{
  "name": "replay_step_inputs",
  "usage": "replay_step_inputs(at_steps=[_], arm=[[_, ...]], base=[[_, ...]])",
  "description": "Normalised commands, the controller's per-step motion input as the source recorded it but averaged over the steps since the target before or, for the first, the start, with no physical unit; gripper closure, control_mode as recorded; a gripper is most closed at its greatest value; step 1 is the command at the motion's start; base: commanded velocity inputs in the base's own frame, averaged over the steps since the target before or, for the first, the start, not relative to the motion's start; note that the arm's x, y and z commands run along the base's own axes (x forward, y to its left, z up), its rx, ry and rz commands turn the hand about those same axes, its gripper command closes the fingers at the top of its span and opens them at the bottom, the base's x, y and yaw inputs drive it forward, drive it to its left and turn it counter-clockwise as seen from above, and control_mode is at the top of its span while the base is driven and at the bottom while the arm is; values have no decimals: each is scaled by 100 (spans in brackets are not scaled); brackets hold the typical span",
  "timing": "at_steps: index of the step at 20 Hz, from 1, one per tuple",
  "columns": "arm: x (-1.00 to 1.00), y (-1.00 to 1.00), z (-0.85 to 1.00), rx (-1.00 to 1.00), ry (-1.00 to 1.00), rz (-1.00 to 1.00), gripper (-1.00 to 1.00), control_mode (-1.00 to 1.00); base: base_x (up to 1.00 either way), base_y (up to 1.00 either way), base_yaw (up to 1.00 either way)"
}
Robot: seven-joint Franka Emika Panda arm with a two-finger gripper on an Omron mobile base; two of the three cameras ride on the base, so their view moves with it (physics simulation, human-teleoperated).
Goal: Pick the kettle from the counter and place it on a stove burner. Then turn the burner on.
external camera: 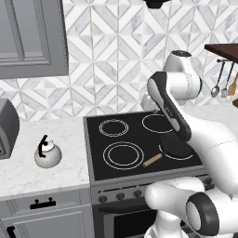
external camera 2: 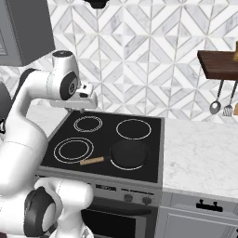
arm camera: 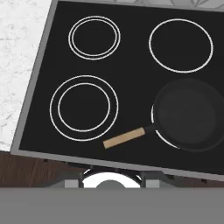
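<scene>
The small white kettle [external camera: 47,155] with its black arched handle stands upright on the marble counter [external camera: 65,135], left of the black cooktop. The largest double-ringed stove burner [external camera: 123,155] [external camera 2: 73,150] [arm camera: 84,108] lies bare at the cooktop's front left. My gripper [external camera 2: 81,109] hangs high over the front of the cooktop, pointing down, well to the right of the kettle. Its fingers look spread, and nothing is between them.
A flat black pan [external camera: 175,148] [external camera 2: 130,154] [arm camera: 189,114] with a wooden handle [arm camera: 124,138] covers the front right burner. Stove knobs [external camera 2: 135,199] line the front panel. A grey appliance [external camera: 7,128] stands at the far left, and utensils [external camera 2: 216,104] hang under a wooden shelf.
</scene>
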Motion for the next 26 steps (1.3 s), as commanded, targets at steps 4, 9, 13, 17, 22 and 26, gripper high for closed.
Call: replay_step_inputs(at_steps=[4,9,13,17,22,26], arm=[[16,14,0,0,0,-2,-100,-100],[-38,97,-18,5,-20,-3,-100,-100],[-80,100,0,1,-47,0,-100,-100],[-52,100,0,1,-42,0,-100,-100],[-14,100,-3,10,-22,0,-100,-100],[1,100,-1,10,-6,0,-100,-100]], base=[[0,0,0],[0,0,0],[0,0,0],[0,0,0],[0,0,0],[0,0,0]])
